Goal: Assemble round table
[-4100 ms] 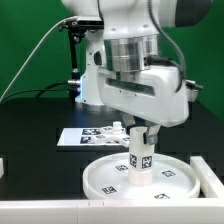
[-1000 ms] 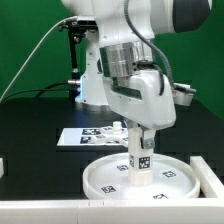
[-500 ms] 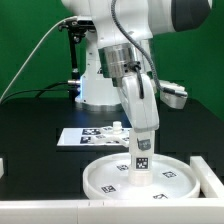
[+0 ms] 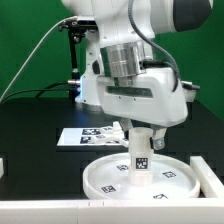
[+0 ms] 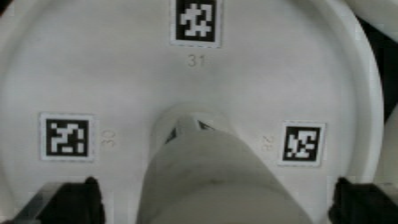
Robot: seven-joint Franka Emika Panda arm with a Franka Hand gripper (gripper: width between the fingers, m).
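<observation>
Spread open, the pincer [image 4: 141, 138] is held over the middle of the round disc [image 4: 103, 180], with its jaws set on either side of the upright post [image 4: 141, 165]. In the wrist view the two dark fingertips [image 5: 75, 198] are seen well out to the sides, and a strip of white disc shows between each of them and the post, so no grip on the post is seen.

The writing that can be read most clearly is the number "31" [image 5: 199, 60], printed small on the disc floor just beside one square black-and-white tag [image 5: 198, 22]. Two more tags of the same kind [image 5: 66, 135] [image 5: 302, 142] are seen on the disc floor, one on each side of the post. Further tags are carried on the side of the post in the exterior view; their patterns are too small to be made out.

The post is stood upright at the disc's centre, directly beneath the pincer. The disc is laid flat on the black tabletop [image 4: 40, 130], at the near edge. The marker board [image 4: 88, 135] is laid behind the disc, toward the exterior view's left. A white block [image 4: 208, 172] is seen just beside the disc's rim on the exterior view's right.
</observation>
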